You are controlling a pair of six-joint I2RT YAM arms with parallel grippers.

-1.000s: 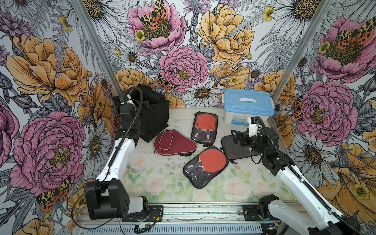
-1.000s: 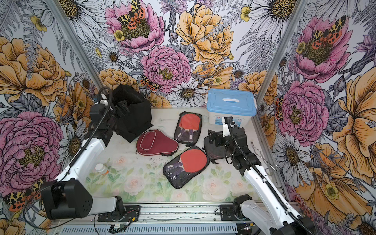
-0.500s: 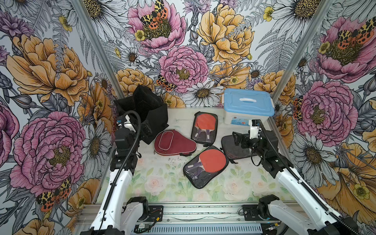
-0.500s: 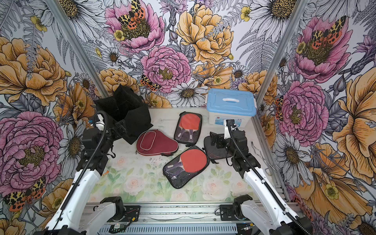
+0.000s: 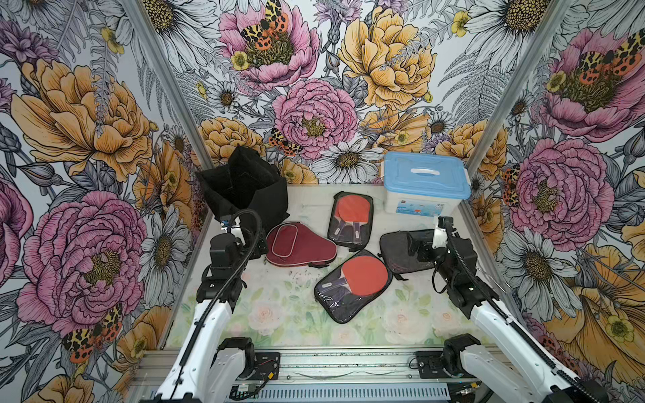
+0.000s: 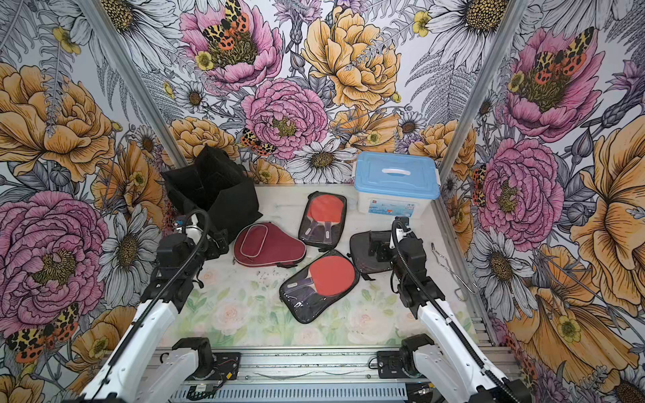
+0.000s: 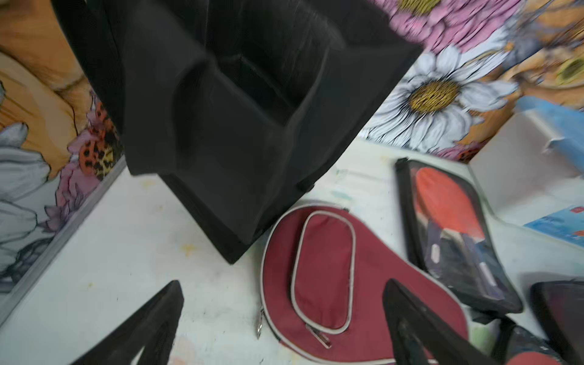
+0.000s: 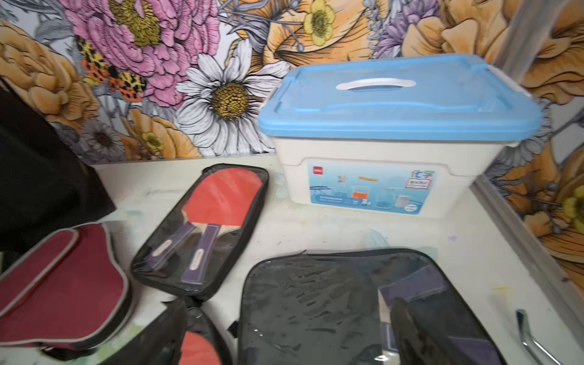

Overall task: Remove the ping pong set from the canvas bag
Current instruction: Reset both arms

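Canvas bag (image 5: 241,188) stands ahead of left end effector (image 5: 257,244), right end effector (image 5: 415,244) over dark pouch (image 5: 392,256), both splayed empty

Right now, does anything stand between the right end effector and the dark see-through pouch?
Nothing visible does. The right end effector hangs open right over the dark pouch, and no other thing lies on that part of the pouch.
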